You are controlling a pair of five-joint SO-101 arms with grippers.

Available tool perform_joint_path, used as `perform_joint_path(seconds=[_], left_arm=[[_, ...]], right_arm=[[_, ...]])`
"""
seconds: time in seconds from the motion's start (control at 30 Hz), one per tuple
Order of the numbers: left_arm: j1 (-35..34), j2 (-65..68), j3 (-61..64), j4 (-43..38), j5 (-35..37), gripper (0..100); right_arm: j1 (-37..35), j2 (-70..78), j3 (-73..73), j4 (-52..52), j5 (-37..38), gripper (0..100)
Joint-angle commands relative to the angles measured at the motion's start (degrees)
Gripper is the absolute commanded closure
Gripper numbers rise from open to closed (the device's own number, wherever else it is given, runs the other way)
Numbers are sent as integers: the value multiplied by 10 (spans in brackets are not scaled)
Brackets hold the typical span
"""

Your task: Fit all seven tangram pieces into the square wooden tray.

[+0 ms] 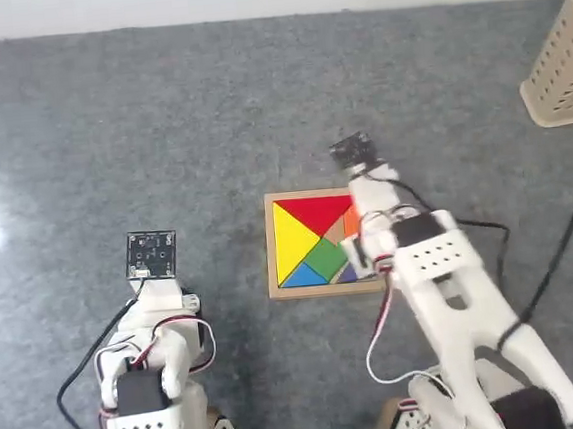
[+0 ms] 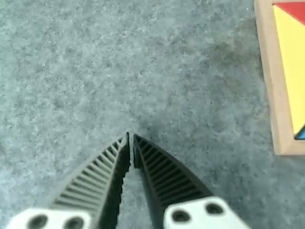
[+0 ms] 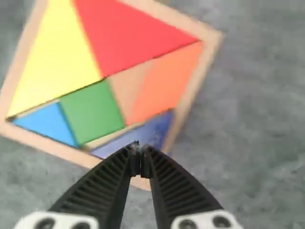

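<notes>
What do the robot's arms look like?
The left arm and right arm are white plastic with black parts, trailing thin black and white cables. The left gripper and right gripper are black, ribbed and pointed.

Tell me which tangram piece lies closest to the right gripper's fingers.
The dark blue-violet piece at the tray's edge: the right gripper, fingers shut, points right at it. The green square and light blue triangle lie farther off.

No letters, numbers, labels or signs can be read. The wooden tray (image 3: 209,50) just ahead of my right pincer (image 3: 138,149) and the tangram pieces (image 3: 128,33) in it are plain, unmarked colour.
</notes>
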Motion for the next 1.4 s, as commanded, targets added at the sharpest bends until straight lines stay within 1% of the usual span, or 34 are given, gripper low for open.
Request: perform_joint_path(seconds=[0.0, 0.07, 0.2, 0.4, 0.6, 0.83, 0.93, 1.07, 1.27, 1.37], left_arm=[[2, -10, -7, 3, 4, 988], [2, -10, -7, 3, 4, 988], [2, -10, -7, 3, 4, 988], [2, -10, -7, 3, 4, 988], [2, -10, -7, 3, 4, 988], [2, -10, -7, 3, 4, 988], [2, -10, -7, 3, 4, 988], [2, -10, -7, 3, 4, 988], [2, -10, -7, 3, 4, 988], [2, -10, -7, 3, 4, 988]], right_arm=[[19, -23, 8, 0, -8, 992], [19, -10, 12, -6, -8, 992], [18, 41, 6, -7, 18, 992], [5, 109, -23, -7, 17, 992], [-37, 114, -25, -12, 16, 992], [-34, 112, -26, -15, 16, 992], [-34, 82, -25, -11, 15, 992], [-25, -10, 14, -11, 15, 992], [40, -168, 109, -15, 20, 992], [57, -236, 141, -18, 20, 992]])
